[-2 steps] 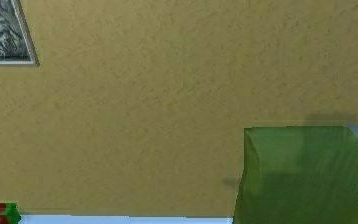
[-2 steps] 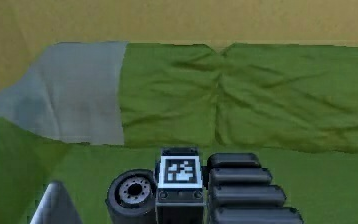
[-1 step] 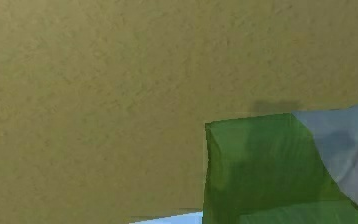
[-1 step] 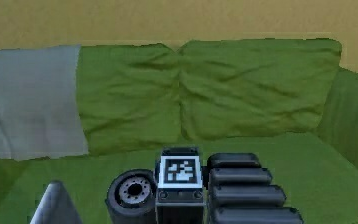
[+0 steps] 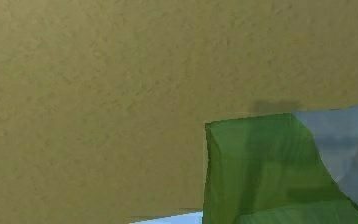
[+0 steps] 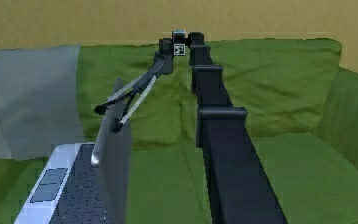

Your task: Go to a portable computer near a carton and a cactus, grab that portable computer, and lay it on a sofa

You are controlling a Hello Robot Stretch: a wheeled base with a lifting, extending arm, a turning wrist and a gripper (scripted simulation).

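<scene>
The forward view gives an ochre wall [image 5: 107,90] and one green end of the sofa [image 5: 267,170] at lower right. In the arm side view, the arm [image 6: 222,130] stretches across the sofa's seat toward its backrest. The gripper [image 6: 107,115] slants down to the open grey portable computer [image 6: 72,185] at the seat's front left. Whether the gripper holds it cannot be told.

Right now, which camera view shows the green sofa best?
The arm side view. There the sofa spreads across the picture, with its backrest and seat cushions both visible. The forward view catches one green end of it, low at that view's right, against a tan wall.
</scene>
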